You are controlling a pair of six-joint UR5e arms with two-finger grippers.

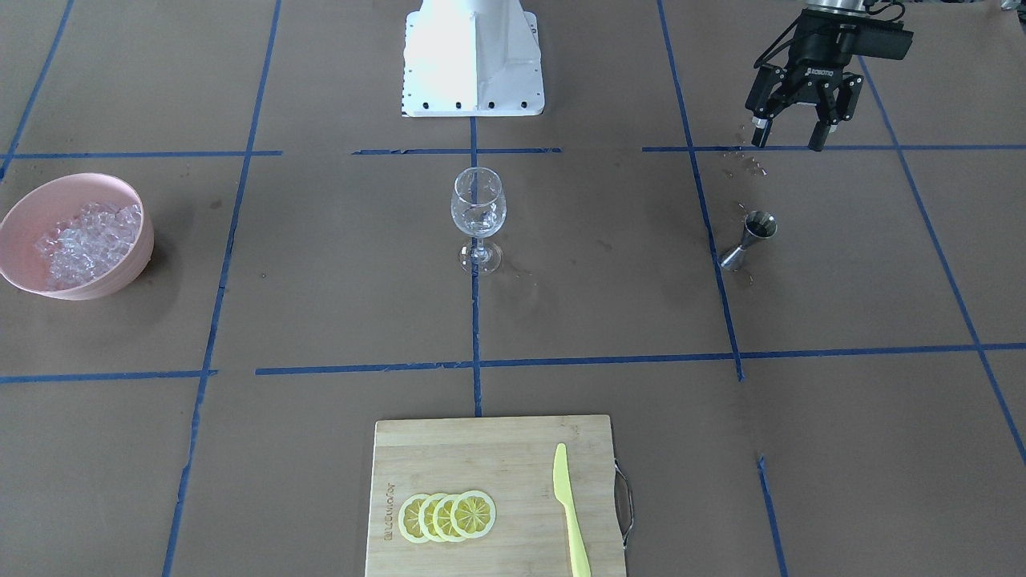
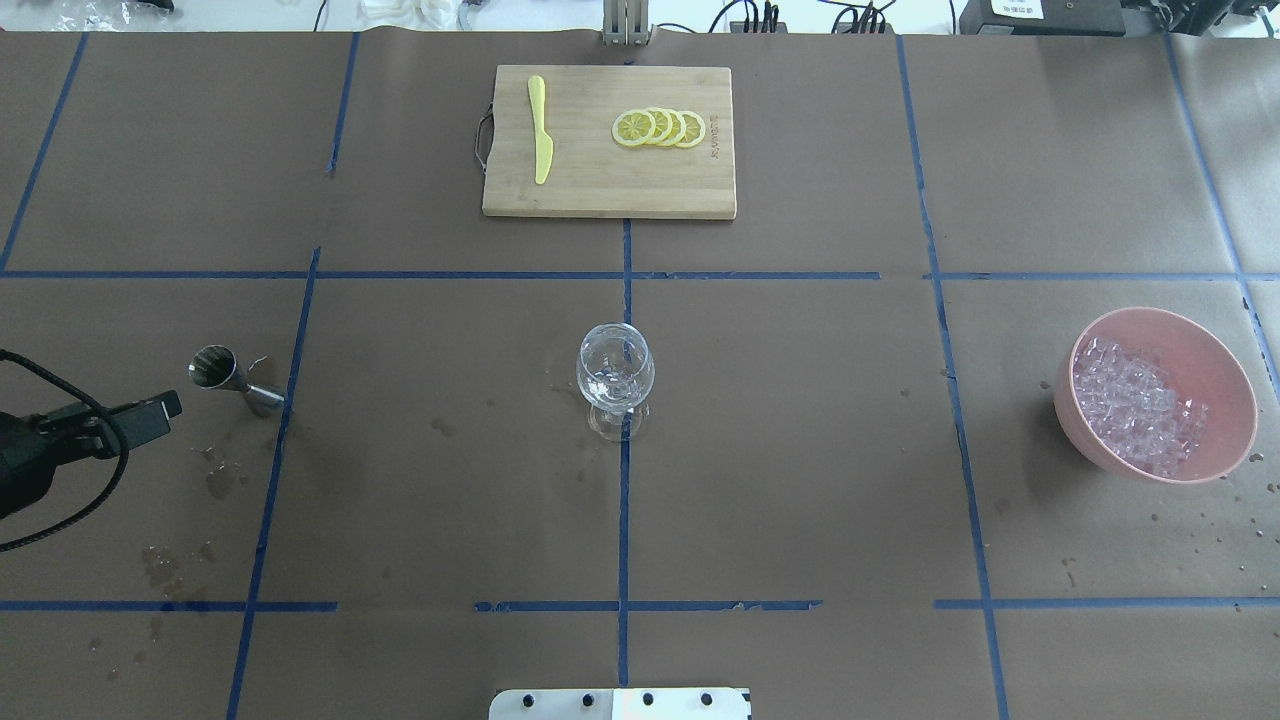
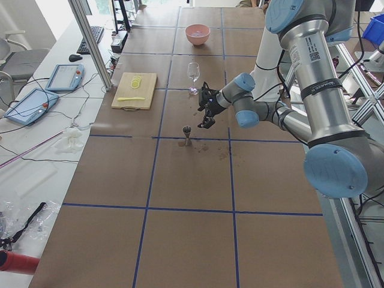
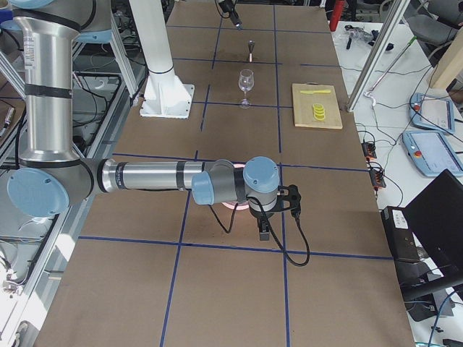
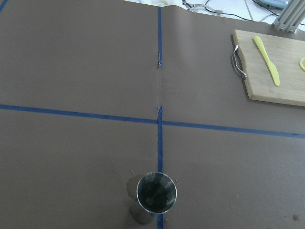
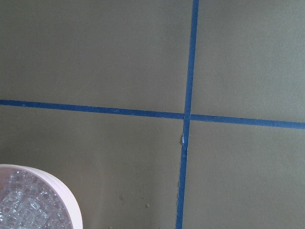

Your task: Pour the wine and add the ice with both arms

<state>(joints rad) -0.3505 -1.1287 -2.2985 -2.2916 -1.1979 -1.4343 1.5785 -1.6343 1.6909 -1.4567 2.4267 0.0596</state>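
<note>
Showing the left arm (image 1: 809, 72), jaws released, beyond the jigger (image 1: 749, 239) on one side of the glass (image 1: 478, 210); ice (image 1: 86, 240) lay in a bowl (image 1: 140, 256) on the glass's other side. Whether the right jaws were clenched could not be told. An off-centre grasp would likely tip the narrow jigger; slick cubes might slip.

The left arm (image 3: 312, 78) and the right arm (image 4: 145, 176) are silver-grey tubes with light-blue joint caps (image 3: 336, 171) — black cables (image 2: 123, 455) trail off the wrists. The left gripper (image 1: 788, 138) is black with white lettering and two black fingers (image 1: 821, 135). The white pedestal (image 1: 473, 60) carries a row of dark screws (image 1: 458, 104).
</note>
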